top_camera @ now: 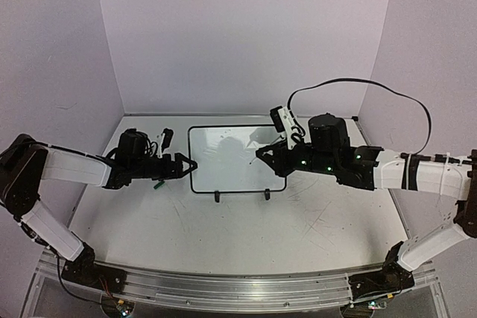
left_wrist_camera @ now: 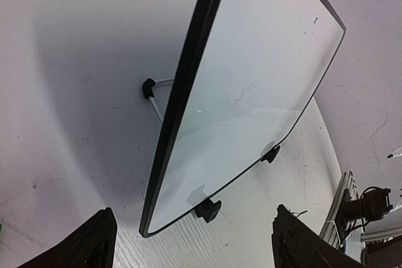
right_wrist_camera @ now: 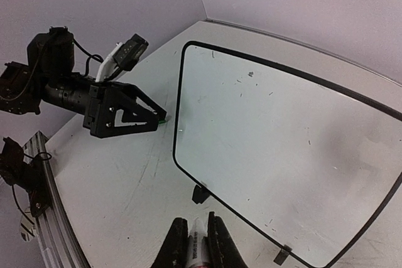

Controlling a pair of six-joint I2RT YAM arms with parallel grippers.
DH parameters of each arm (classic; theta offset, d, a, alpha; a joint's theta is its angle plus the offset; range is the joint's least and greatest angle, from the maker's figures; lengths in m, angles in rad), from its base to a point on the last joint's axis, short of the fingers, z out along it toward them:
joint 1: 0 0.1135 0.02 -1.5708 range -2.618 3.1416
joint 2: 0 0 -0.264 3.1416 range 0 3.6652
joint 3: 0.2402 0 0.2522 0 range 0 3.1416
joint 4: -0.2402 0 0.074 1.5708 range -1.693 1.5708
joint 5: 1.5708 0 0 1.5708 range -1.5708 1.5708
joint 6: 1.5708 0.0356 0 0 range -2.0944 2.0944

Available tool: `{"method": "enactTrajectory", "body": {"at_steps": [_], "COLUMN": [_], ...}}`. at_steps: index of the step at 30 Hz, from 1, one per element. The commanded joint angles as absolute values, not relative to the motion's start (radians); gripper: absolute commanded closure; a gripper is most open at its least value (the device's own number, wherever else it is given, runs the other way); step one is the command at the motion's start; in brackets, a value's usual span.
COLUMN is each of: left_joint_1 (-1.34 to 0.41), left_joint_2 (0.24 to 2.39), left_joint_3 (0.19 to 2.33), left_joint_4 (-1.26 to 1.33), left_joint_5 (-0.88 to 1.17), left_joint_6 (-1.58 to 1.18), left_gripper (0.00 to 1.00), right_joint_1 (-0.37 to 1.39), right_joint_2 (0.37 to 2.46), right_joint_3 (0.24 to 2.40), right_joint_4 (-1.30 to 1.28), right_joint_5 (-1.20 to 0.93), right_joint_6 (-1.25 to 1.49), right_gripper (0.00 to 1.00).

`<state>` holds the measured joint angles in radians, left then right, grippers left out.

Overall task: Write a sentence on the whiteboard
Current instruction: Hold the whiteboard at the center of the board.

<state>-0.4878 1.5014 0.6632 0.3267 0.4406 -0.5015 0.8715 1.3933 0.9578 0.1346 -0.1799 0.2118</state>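
Because writing is to be done, the table (top_camera: 298,214) is used to hold the whiteboard (top_camera: 231,158) at its middle, propped on feet and bare. At its nine o'clock the left gripper (top_camera: 188,163) is held wide open, maybe to steady it. At three o'clock the right gripper (top_camera: 262,154) is closed around a marker (right_wrist_camera: 196,246).

Two white-and-black robot arms, seen either side of the whiteboard (top_camera: 237,158). The left arm (top_camera: 74,167), left of the whiteboard, has white shell links, black joints, thin dark wires and a small black-and-white wrist camera (top_camera: 165,138). The right arm (top_camera: 417,173), right of the whiteboard, shows green indicator lights (top_camera: 328,167), a dark band round one white link and a looping black cable (top_camera: 387,91). The left gripper (top_camera: 194,164) and right gripper (top_camera: 261,156) are black, with triangular side plates on the left one.
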Motion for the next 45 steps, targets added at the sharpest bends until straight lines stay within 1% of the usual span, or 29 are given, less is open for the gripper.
{"method": "enactTrajectory", "body": {"at_steps": [1,3,6,9,14,18,20,22,27,31,38,41,45], "left_joint_1": [-0.419,-0.390,-0.372,-0.340,-0.301,-0.288,-0.283,-0.283,-0.274,-0.271,-0.258,-0.257,-0.259], "left_joint_2": [1.573,1.607,1.634,1.686,1.785,1.854,1.884,1.909,1.942,1.962,1.981,2.001,2.023], "left_joint_3": [0.660,0.640,0.635,0.646,0.711,0.758,0.766,0.784,0.799,0.809,0.812,0.827,0.844], "left_joint_4": [0.593,0.698,0.761,0.835,0.960,1.005,1.073,1.086,1.090,1.090,1.092,1.091,1.091], "left_joint_5": [0.613,0.716,0.763,0.845,0.988,1.042,1.069,1.093,1.115,1.118,1.124,1.148,1.163], "left_joint_6": [-0.438,-0.462,-0.450,-0.462,-0.510,-0.514,-0.541,-0.540,-0.522,-0.517,-0.497,-0.496,-0.490], "left_gripper": [0.14,0.14,0.13,0.16,0.28,0.45,0.47,0.49,0.63,0.69,0.76,0.76,0.74], "right_joint_1": [0.876,0.877,0.877,0.878,0.878,0.878,0.880,0.895,0.958,0.997,1.021,1.024,1.023], "right_joint_2": [1.385,1.375,1.358,1.361,1.402,1.477,1.524,1.588,1.728,1.858,1.974,1.974,1.963], "right_joint_3": [1.003,0.999,0.983,0.983,1.021,1.083,1.136,1.195,1.362,1.495,1.616,1.605,1.576], "right_joint_4": [0.177,0.177,0.204,0.212,0.212,0.207,0.201,0.185,0.156,0.137,0.137,0.150,0.171], "right_joint_5": [-0.200,-0.218,-0.277,-0.250,-0.225,-0.205,-0.194,-0.156,-0.009,0.088,0.097,0.078,0.110], "right_joint_6": [0.195,0.182,0.158,0.159,0.147,0.147,0.146,0.128,0.042,-0.023,-0.042,-0.041,-0.042], "right_gripper": [1.00,1.00,1.00,1.00,1.00,1.00,1.00,1.00,1.00,1.00,1.00,1.00,1.00]}}
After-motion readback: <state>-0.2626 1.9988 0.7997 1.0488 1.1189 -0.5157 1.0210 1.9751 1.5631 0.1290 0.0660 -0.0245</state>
